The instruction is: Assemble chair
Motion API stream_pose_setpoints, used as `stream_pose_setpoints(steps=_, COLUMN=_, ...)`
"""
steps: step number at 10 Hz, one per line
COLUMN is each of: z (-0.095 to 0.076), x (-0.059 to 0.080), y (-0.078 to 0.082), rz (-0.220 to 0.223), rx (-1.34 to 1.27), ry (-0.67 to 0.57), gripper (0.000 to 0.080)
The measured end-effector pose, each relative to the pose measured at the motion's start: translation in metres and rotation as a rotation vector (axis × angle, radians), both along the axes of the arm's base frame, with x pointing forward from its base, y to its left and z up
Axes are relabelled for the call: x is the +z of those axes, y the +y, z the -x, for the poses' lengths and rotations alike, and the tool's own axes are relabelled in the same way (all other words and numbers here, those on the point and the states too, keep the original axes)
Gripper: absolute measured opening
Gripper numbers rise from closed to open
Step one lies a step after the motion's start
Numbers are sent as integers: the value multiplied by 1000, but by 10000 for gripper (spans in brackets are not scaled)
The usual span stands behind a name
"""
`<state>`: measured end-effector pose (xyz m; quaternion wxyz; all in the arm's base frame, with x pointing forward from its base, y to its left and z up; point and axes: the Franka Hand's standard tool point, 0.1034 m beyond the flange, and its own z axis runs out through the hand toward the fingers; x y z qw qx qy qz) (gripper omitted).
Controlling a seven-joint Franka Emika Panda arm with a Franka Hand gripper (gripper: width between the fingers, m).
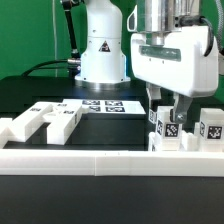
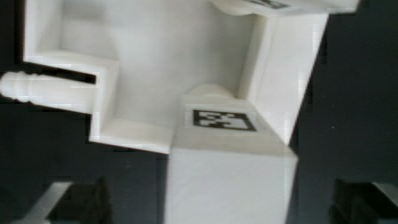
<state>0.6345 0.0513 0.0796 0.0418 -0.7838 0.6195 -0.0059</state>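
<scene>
My gripper (image 1: pixel 168 116) hangs over the chair parts at the exterior view's right. Its fingers straddle an upright white post (image 1: pixel 165 128) that carries square tags. In the wrist view that post (image 2: pixel 228 160) runs between the two dark fingers (image 2: pixel 54 203), with a dark gap on each side, so the gripper (image 2: pixel 210 205) is open and not touching it. The post's tag (image 2: pixel 222 120) faces the camera. It meets a larger white piece (image 2: pixel 125 60) with a round peg (image 2: pixel 39 88) on its side. Another tagged white part (image 1: pixel 211 128) stands just beside it.
Several loose white chair parts (image 1: pixel 45 120) lie at the exterior view's left. A long low white rail (image 1: pixel 100 152) runs along the front. The marker board (image 1: pixel 103 104) lies on the black table behind them. The arm's white base (image 1: pixel 100 50) stands at the back.
</scene>
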Motion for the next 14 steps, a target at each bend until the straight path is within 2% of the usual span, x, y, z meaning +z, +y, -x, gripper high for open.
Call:
stream_pose_setpoints(steps=4, z=0, x=1, y=7, rz=18, rx=339, ry=-11, gripper=649)
stream_pose_setpoints(steps=9, z=0, x=1, y=5, rz=57, rx=814, ry=-33, gripper=649)
stream_pose_setpoints(steps=14, z=1, x=0, y=3, rz=91, rx=1168, ry=-39, gripper=649)
